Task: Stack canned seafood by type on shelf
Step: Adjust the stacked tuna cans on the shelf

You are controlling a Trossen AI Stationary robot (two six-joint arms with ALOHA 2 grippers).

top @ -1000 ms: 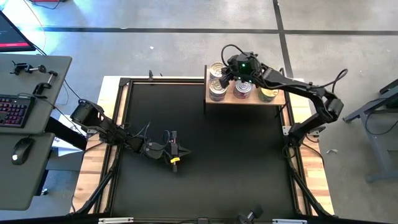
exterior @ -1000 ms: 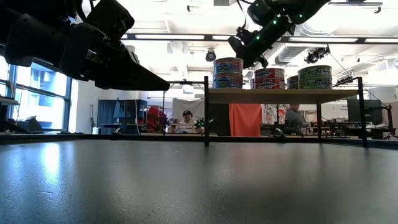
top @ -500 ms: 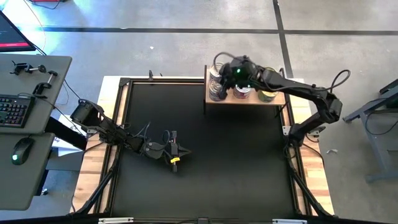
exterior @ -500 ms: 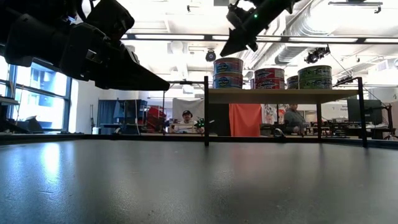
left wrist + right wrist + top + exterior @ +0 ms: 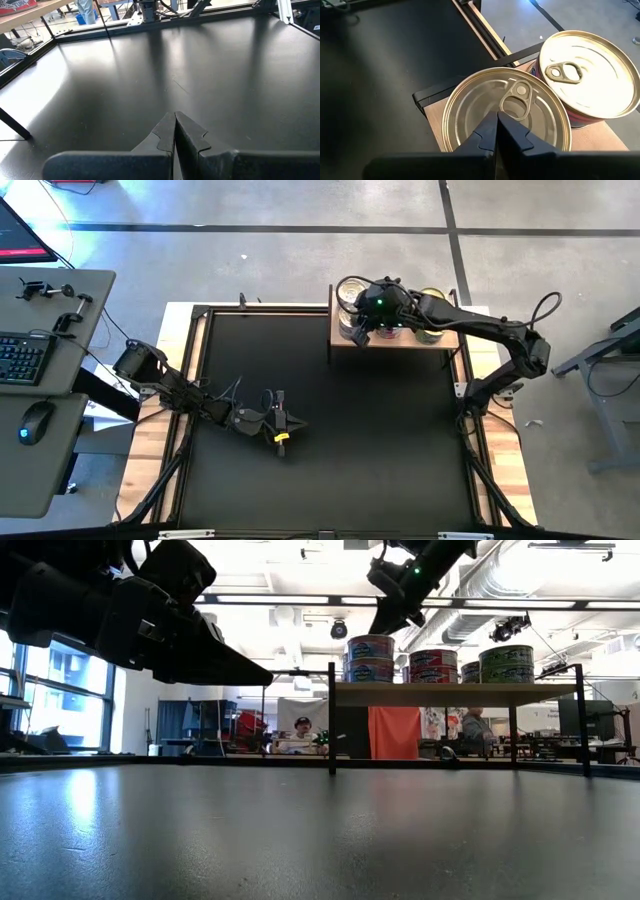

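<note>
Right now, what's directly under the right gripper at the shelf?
The right gripper, fingers shut, hangs above a gold-topped tin at the shelf corner, with a second tin touching beside it. Its fingers hide part of the lid.

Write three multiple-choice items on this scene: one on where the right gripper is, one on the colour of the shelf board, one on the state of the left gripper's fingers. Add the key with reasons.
1. Where is the right gripper?
A. Above the tins at the shelf's left end
B. Resting mid-table
C. Beside the keyboard

2. What colour is the board of the shelf?
A. Blue
B. Light wood
C. White

3. How are the fingers of the left gripper?
A. Spread wide
B. Clamped on a tin
C. Closed together, holding nothing

Key: 1 A, since the high view shows the right gripper over the shelf's left end and its wrist view looks straight down on a gold-lidded tin there. 2 B, since the high and low views both show a pale wooden board on a black frame. 3 C, since the left wrist view shows both fingers touching over the bare table.
</note>
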